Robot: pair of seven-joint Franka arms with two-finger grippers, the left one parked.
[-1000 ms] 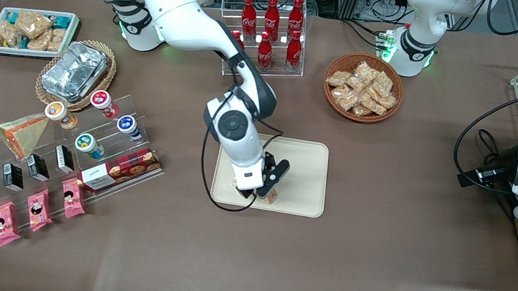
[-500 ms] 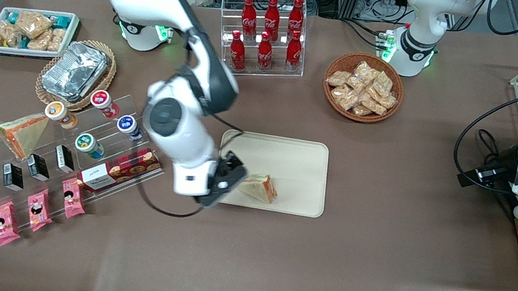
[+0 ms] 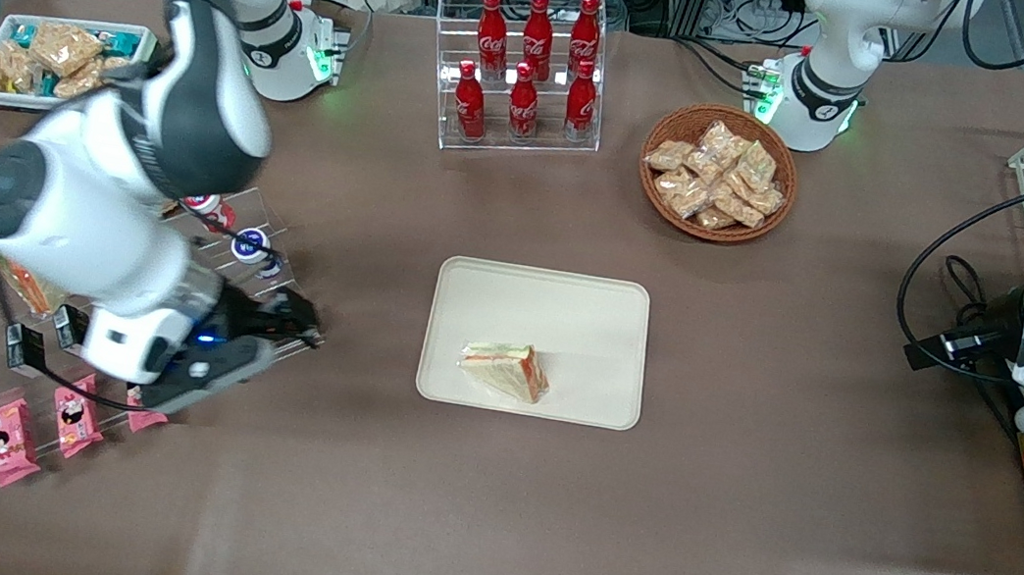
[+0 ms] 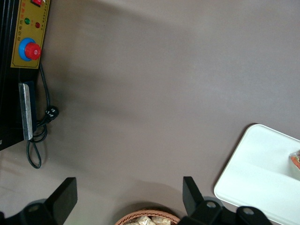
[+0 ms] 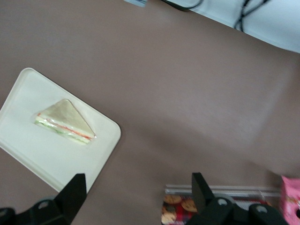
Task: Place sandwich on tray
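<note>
While the gripper [image 3: 295, 318] hangs wide open and empty above the snack display, the sandwich [image 3: 506, 371] lies flat on the tray [image 3: 588, 312].

It is a triangular white-bread wedge [image 5: 64, 123] in clear wrap, its long cut edge showing a pale green layer and an orange-red stripe. It sits in the tray's [image 5: 28, 91] half nearer the front camera, close to the rim, mid-table. The gripper is well apart from it, toward the working arm's end of the table, over the red cookie box [image 5: 180, 206].

gripper [image 5: 137, 191] tips in view, arm hides orange-filled wedge [image 3: 27, 288]
</note>
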